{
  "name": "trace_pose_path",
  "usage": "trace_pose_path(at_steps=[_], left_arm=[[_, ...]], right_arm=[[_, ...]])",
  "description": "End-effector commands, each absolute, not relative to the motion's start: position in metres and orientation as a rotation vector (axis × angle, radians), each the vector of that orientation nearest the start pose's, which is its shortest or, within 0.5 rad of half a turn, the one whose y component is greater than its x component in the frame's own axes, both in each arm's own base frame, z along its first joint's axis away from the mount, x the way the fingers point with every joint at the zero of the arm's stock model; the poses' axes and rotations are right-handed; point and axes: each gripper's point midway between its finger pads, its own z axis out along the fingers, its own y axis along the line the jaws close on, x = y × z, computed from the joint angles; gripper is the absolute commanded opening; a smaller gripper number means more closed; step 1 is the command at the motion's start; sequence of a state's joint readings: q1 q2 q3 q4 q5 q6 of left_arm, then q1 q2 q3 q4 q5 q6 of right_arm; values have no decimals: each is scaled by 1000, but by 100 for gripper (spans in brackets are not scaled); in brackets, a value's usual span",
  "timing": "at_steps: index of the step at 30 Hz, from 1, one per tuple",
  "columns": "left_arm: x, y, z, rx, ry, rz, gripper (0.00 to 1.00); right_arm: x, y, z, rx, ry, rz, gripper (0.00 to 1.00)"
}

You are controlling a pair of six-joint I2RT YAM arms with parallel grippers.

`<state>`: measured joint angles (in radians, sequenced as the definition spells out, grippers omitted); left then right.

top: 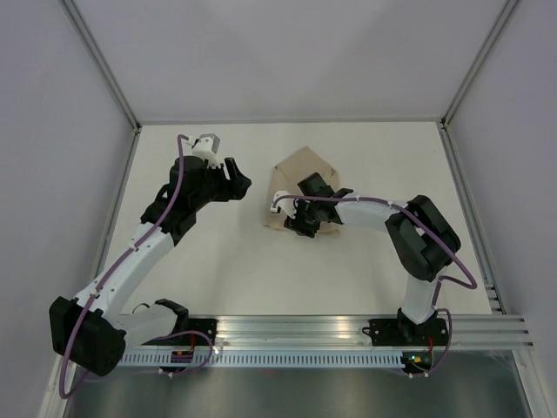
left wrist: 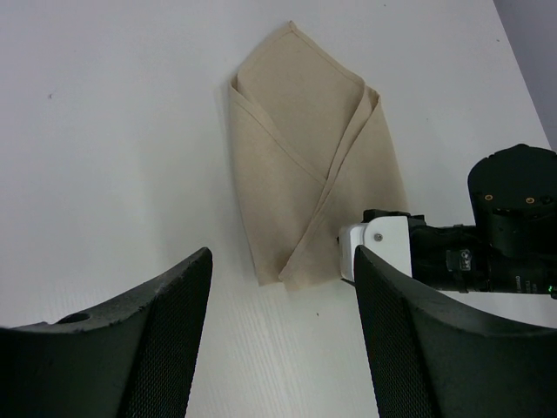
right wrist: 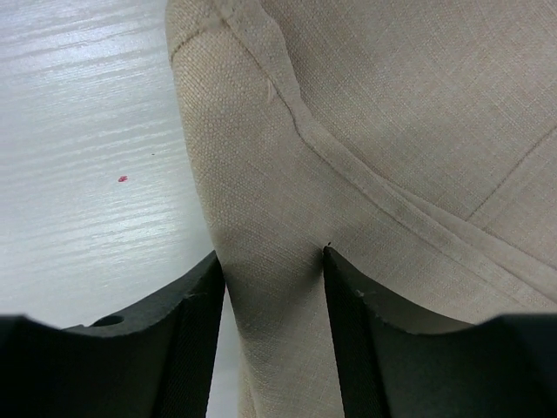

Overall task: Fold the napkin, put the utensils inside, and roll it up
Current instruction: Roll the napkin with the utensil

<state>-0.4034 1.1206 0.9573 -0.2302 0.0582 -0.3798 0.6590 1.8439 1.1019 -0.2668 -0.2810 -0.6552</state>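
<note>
The beige napkin [top: 302, 167] lies folded into a pointed envelope shape on the white table, its side flaps crossing over the middle. It fills the right wrist view [right wrist: 374, 113] and shows in the left wrist view [left wrist: 300, 148]. My right gripper [top: 300, 224] is at the napkin's near edge, closing on a bunched fold of cloth [right wrist: 271, 261]. My left gripper [top: 241, 181] hovers open and empty to the left of the napkin, with bare table between its fingers [left wrist: 283, 335]. No utensils are in view.
The right arm's wrist [left wrist: 452, 252] lies across the napkin's near right corner. Grey enclosure walls ring the white table [top: 218, 261]. A metal rail [top: 348, 331] with the arm bases runs along the near edge. A tiny red speck [right wrist: 123, 178] sits beside the napkin.
</note>
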Motion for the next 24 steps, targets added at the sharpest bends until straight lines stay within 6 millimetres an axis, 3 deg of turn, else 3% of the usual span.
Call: trace_pose_path(at_steps=[1,8,14,18,24], left_arm=[[331,-174,241,100,1983,-589,71],[329,-173,243,103,1978,-590,70],[321,-171,252,101,1931,-595,70],[313,-171,261,117,1876,-569,70],[295,-175,276,153,1781,-562,70]], right_arm=[[300,270,1,-1732,2025,403,53],[300,261,-15,-1742,2123,367,46],[296,255,-28,-1765,2200,367,31],[290,255,-33,-1780,2261,446,22],[281,253,-33,-1788,2341,636,17]])
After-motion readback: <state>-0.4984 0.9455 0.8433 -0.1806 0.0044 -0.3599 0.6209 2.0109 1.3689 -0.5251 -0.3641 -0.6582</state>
